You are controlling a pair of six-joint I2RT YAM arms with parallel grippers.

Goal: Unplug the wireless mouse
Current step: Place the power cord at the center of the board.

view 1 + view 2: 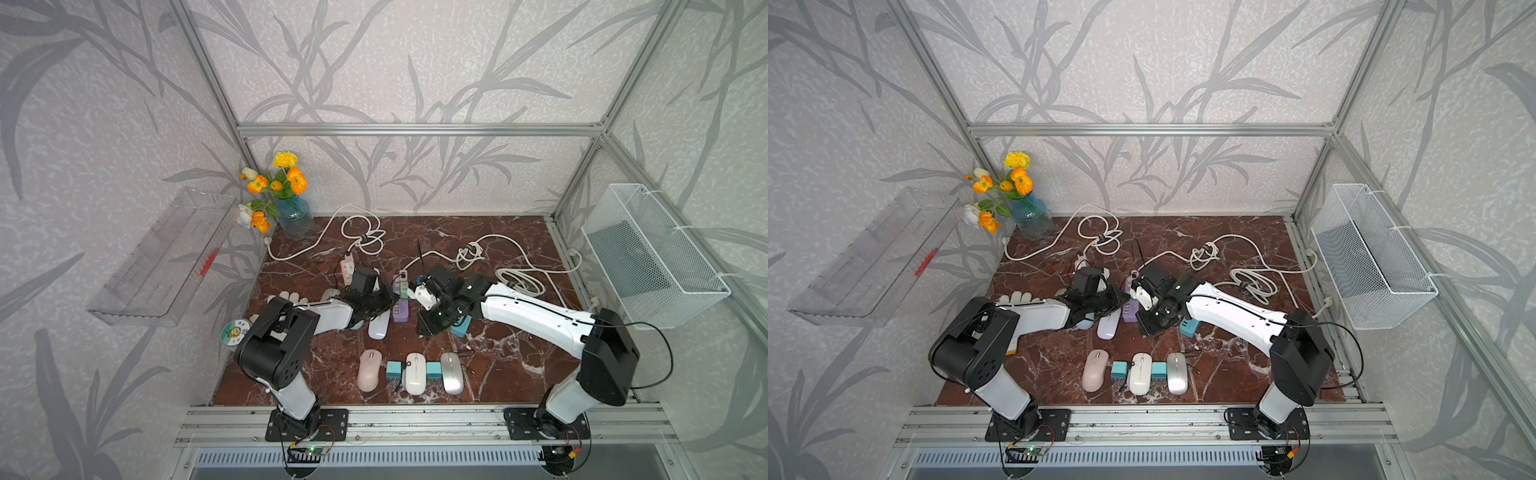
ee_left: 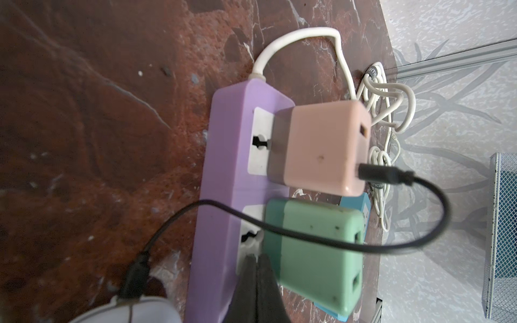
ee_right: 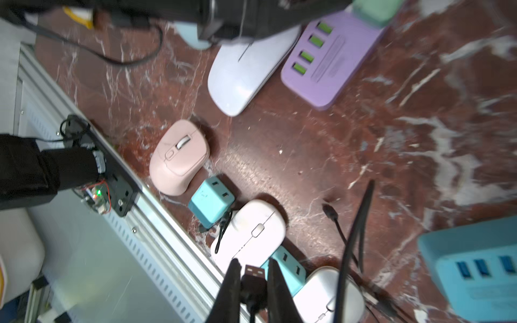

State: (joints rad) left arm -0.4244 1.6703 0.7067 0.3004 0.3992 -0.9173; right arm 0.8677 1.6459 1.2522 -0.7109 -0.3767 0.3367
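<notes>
The left fingers [image 2: 249, 282], closed and empty, rest on the purple plastic power strip [image 2: 223, 156], seemingly to steady it. The right fingers [image 3: 230, 288] pinch a free black USB plug [image 3: 254, 275]; the flat lilac wireless mouse [image 3: 243, 75] lies beside the strip.

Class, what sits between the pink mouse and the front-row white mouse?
A teal charger cube sits between the pink mouse and the white mouse, shown in both top views.
</notes>
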